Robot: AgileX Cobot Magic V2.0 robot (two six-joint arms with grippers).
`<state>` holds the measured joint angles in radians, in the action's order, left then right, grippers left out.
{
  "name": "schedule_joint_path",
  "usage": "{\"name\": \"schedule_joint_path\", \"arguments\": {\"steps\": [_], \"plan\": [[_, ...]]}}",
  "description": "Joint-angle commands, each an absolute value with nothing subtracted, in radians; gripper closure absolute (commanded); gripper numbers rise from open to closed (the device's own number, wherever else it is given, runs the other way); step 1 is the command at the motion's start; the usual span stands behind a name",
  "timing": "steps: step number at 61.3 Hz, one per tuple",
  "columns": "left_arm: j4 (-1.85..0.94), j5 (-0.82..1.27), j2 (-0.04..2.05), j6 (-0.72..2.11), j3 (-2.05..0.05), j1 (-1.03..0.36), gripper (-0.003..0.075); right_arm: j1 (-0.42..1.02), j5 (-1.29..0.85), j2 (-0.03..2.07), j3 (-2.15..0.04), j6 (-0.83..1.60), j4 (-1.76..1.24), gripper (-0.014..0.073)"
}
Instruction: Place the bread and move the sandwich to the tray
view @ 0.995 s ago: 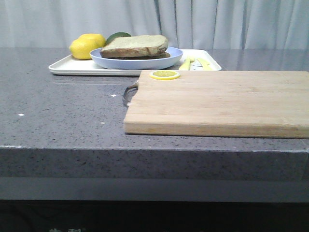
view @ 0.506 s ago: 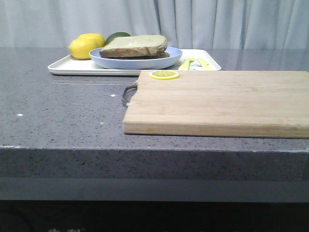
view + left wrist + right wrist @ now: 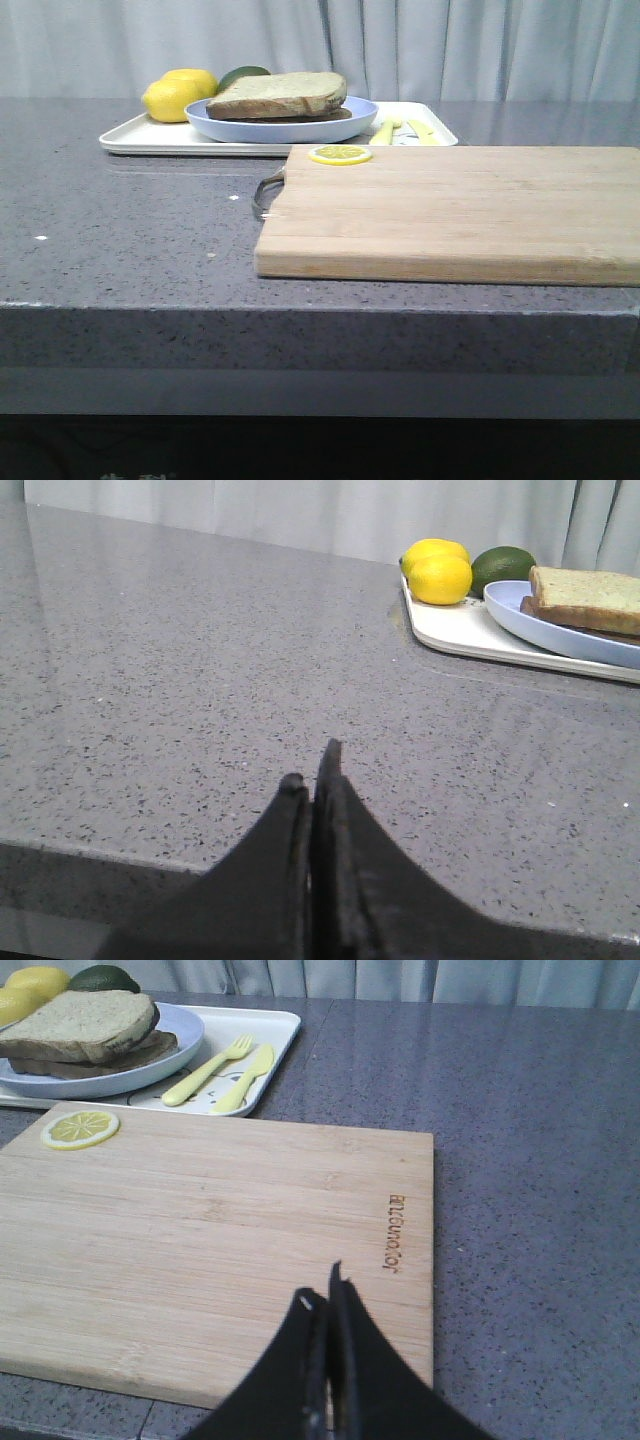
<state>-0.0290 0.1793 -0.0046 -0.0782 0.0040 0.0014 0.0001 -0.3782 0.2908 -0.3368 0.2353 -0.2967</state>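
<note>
The sandwich (image 3: 280,96), two thick brown-crusted slices, lies on a pale blue round plate (image 3: 282,128) that stands on the white tray (image 3: 150,138) at the back left. It also shows in the left wrist view (image 3: 590,602) and in the right wrist view (image 3: 82,1028). The egg filling is hidden between the slices. No separate slice of bread is in view. My left gripper (image 3: 312,770) is shut and empty above the bare grey counter. My right gripper (image 3: 322,1292) is shut and empty over the near part of the wooden cutting board (image 3: 220,1230). Neither gripper shows in the front view.
Two lemons (image 3: 180,96) and an avocado (image 3: 245,75) sit on the tray's left end. A yellow fork (image 3: 205,1070) and knife (image 3: 247,1078) lie on its right end. A lemon slice (image 3: 340,154) lies on the board's far left corner. The counter's front edge (image 3: 300,310) is near.
</note>
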Motion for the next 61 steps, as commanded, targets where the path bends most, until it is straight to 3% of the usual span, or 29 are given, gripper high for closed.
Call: {"name": "schedule_joint_path", "arguments": {"steps": [1,19,33,43,61], "plan": [[-0.037,0.104,-0.026,-0.078,0.015,0.005,0.0739,-0.007,-0.301,0.296,-0.365,0.236,-0.297,0.0679],[-0.037,0.104,-0.026,-0.078,0.015,0.005,0.0739,0.012,-0.299,0.294,-0.365,0.236,-0.291,0.0679],[-0.037,0.104,-0.026,-0.078,0.015,0.005,0.0739,0.081,-0.137,0.267,-0.286,0.183,-0.213,0.0679],[-0.037,0.104,-0.026,-0.078,0.015,0.005,0.0739,0.056,-0.052,0.162,-0.149,0.086,-0.188,0.0679],[-0.037,0.104,-0.026,-0.078,0.015,0.005,0.0739,0.039,-0.118,-0.033,0.023,0.084,-0.201,0.0679]]}}
